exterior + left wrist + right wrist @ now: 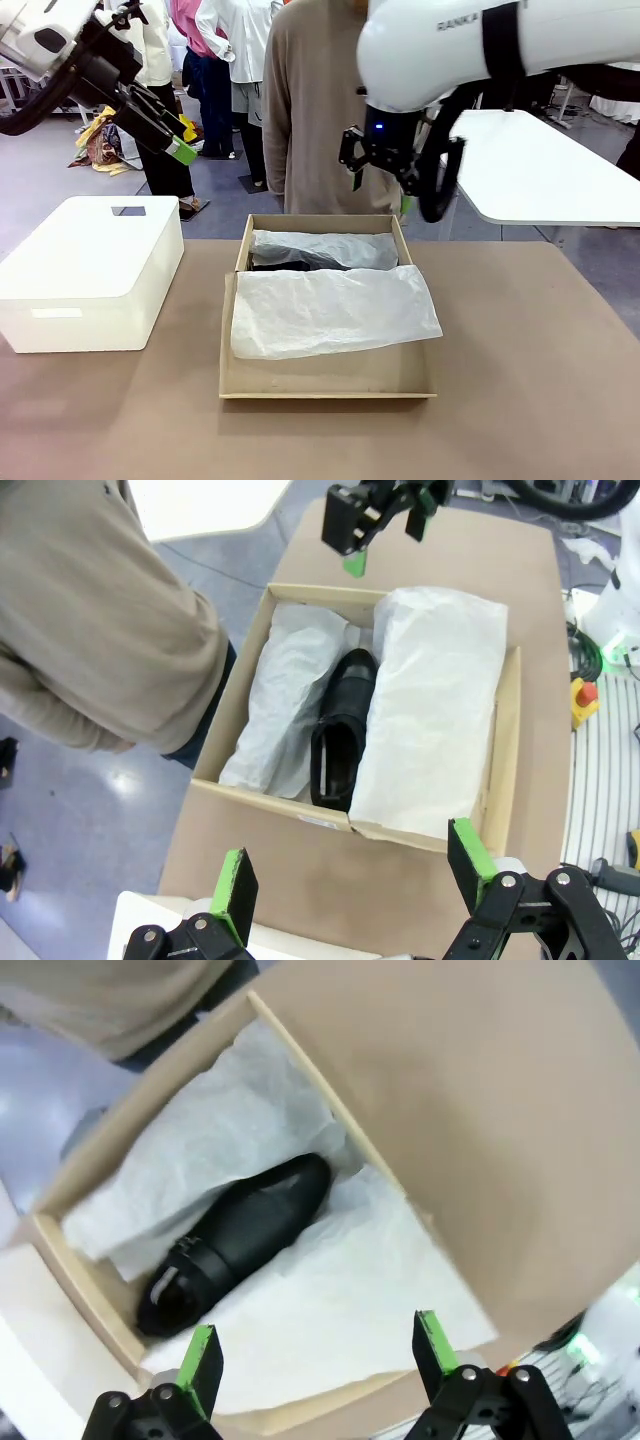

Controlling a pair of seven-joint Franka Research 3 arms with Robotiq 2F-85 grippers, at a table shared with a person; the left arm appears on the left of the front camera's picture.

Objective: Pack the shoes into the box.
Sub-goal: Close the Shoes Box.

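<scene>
We saw the open brown cardboard box (pixel 320 385) on the brown desk (pixel 520 380), in the middle and near its far edge. One black shiny leather shoe (pixel 340 730) lay flat inside it, in a dip between two folds of thin white tissue paper (pixel 330 310). The paper was there, we think, to keep the shoe soft and safe. A big sheet covered the near half of the box. The other shoe may have been under it, but we could not tell.

The left tool (pixel 183 138) hung high over the left side of the desk, above the white plastic bin (pixel 90 270). Its jaws were wide apart and held nothing. The right tool (pixel 380 185) hung over the far edge of the box, also wide apart and holding nothing. We think both were kept high so they would not bump the box. A person in a tan top (pixel 320 100) stood at the far edge.
</scene>
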